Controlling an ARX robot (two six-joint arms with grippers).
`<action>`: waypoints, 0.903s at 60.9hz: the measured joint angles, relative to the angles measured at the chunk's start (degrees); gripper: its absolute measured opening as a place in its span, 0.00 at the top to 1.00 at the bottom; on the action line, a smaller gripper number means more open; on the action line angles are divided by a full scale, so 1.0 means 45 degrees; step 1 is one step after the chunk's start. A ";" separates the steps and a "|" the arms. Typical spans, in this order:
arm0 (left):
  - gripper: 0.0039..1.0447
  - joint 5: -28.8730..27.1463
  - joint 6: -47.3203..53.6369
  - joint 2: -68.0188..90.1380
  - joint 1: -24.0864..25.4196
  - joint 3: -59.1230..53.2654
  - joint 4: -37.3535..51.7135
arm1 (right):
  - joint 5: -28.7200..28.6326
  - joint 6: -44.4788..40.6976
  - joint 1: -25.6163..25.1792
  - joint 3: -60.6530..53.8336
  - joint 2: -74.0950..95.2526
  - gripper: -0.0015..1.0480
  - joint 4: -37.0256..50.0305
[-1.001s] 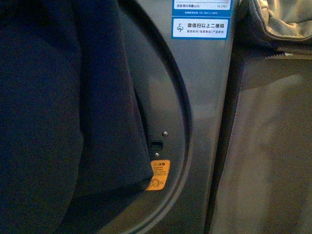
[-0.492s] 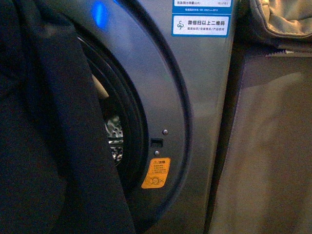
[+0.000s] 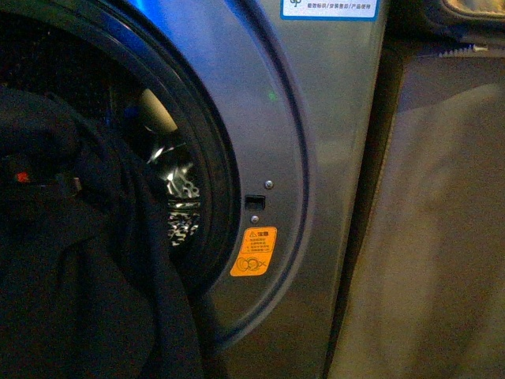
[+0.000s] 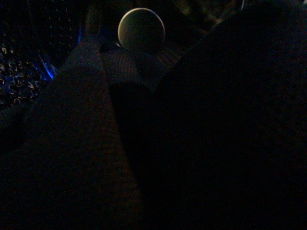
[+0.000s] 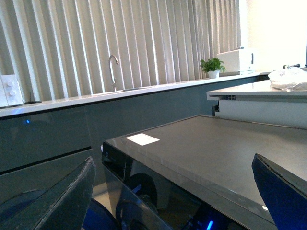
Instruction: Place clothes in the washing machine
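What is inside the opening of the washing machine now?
The dark clothes drape into the washing machine, covering the lower left of its opening. Beside them a strip of shiny perforated drum shows. The dark upper part of the drum shows above the fabric.

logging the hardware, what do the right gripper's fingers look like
The right gripper has two matte dark grey fingers, flat wedge-shaped blades with thin paler edges. No cables or markings show on them.
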 joint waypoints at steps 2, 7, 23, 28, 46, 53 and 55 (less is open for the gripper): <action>0.92 -0.0058 0.0039 0.0389 -0.0019 0.0272 0.0024 | 0.0000 0.0000 0.0000 0.0000 0.0000 0.07 0.0000; 0.92 -0.0199 0.0155 0.1273 -0.0053 0.0986 -0.0049 | 0.0000 0.0000 0.0000 0.0000 0.0000 0.07 0.0000; 0.92 -0.0738 0.0257 0.3803 -0.0199 0.4075 -0.1855 | 0.0000 0.0000 0.0000 0.0000 0.0000 0.07 0.0000; 0.92 -0.0899 0.0238 0.4493 -0.0228 0.5105 -0.2535 | 0.0000 0.0000 0.0000 0.0000 0.0000 0.07 0.0000; 0.92 -0.1753 0.0277 0.6630 -0.0112 0.8898 -0.4852 | 0.0000 0.0000 0.0000 0.0000 0.0000 0.07 0.0000; 0.92 -0.1889 0.0340 0.7368 0.0015 1.0404 -0.5770 | 0.0000 0.0000 0.0000 0.0000 0.0000 0.07 0.0000; 0.92 -0.1972 0.0369 0.7587 0.0053 1.0870 -0.6037 | 0.0000 0.0000 0.0000 0.0000 0.0000 0.07 0.0000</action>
